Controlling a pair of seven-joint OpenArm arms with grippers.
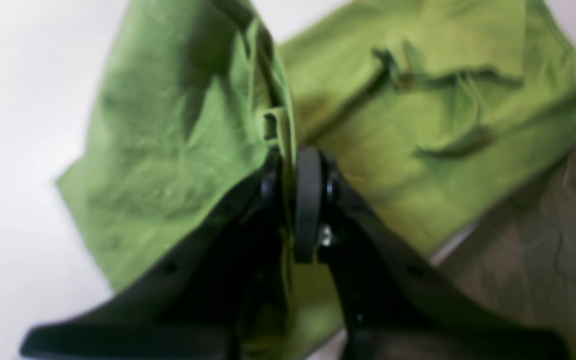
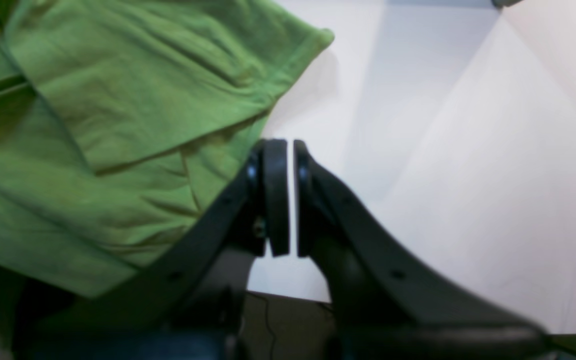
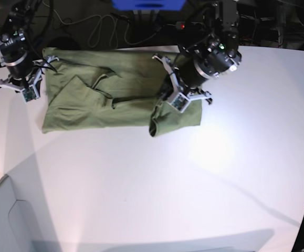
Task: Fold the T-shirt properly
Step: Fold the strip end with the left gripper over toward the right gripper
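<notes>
We see our left claw (image 1: 293, 200) pinching a fold of the T-shirt (image 3: 120, 89); our right claw (image 2: 284, 197) is closed, empty, over the white worktop (image 3: 194, 184).

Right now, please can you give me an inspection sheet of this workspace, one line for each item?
Surface: white table, bare in front.
Job's things: green T-shirt lies partly folded at the far edge.
Clutter: nothing seen.
Grippers: left gripper shut on a raised fold of the T-shirt; right gripper shut, holding nothing, beside a sleeve.
Cables: loose cables behind the table.
Surroundings: dark background, blue object at the top.
</notes>
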